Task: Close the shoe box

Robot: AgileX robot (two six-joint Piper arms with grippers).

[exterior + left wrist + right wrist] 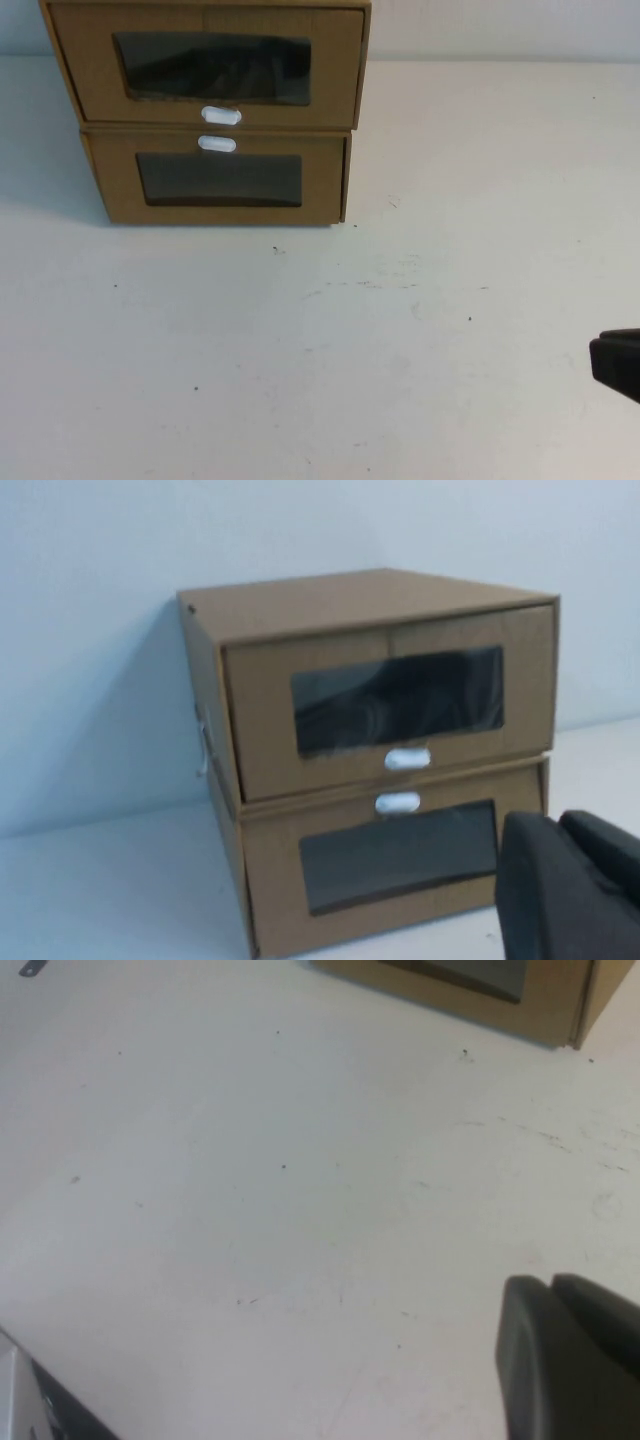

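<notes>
The shoe box point(210, 65) is the upper of two stacked brown cardboard boxes at the back left, with a dark window and a white oval tab point(221, 116) under it. In the left wrist view point(380, 695) its drawer front sits about flush with the shell. My left gripper point(558, 820) is shut and empty, apart from the stack and in front of it; it is outside the high view. My right gripper point(604, 362) is shut and empty at the table's right edge, far from the boxes, and it also shows in the right wrist view point(550, 1282).
The lower cardboard box point(220, 185) has its white tab point(217, 144) over its window and carries the shoe box. The white table point(330, 350) spreads in front of the stack. A pale wall stands behind the boxes.
</notes>
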